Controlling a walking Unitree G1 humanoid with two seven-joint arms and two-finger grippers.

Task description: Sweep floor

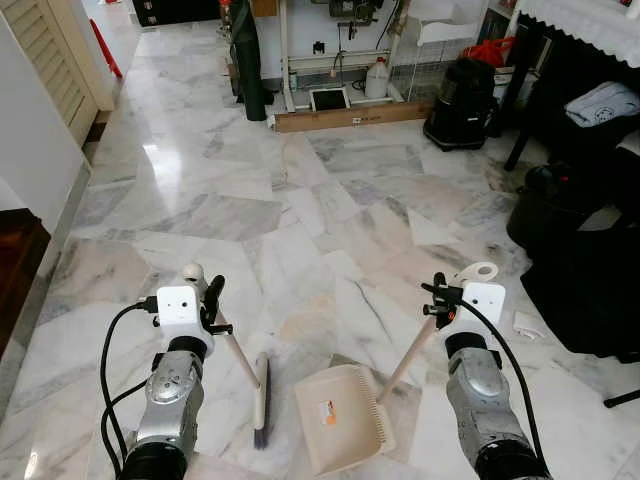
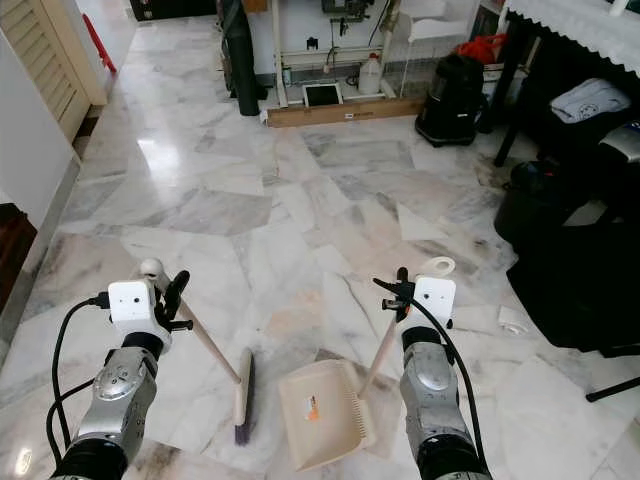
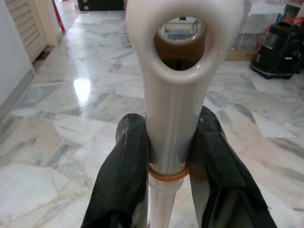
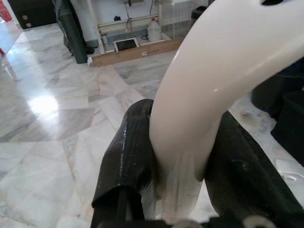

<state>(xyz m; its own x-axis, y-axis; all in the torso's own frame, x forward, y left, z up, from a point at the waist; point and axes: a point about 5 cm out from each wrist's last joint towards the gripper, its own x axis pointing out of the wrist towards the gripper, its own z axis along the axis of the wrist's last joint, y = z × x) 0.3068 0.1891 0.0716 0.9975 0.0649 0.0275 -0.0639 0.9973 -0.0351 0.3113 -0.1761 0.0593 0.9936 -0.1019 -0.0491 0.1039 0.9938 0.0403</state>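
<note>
Both tools in hand: left gripper clenched on broom, right gripper on dustpan; you next need dirt to sweep toward it.

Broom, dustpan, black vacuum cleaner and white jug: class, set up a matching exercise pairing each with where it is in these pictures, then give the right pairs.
Things:
1. broom
2. dustpan
3. black vacuum cleaner
4. white jug

Places:
A. far across the floor, by the white frame at the wall
B. handle held by the right gripper
C. far right, beside the dark table
D. handle held by the left gripper

Pairs: 1-D, 2-B, 3-C, 4-A
</note>
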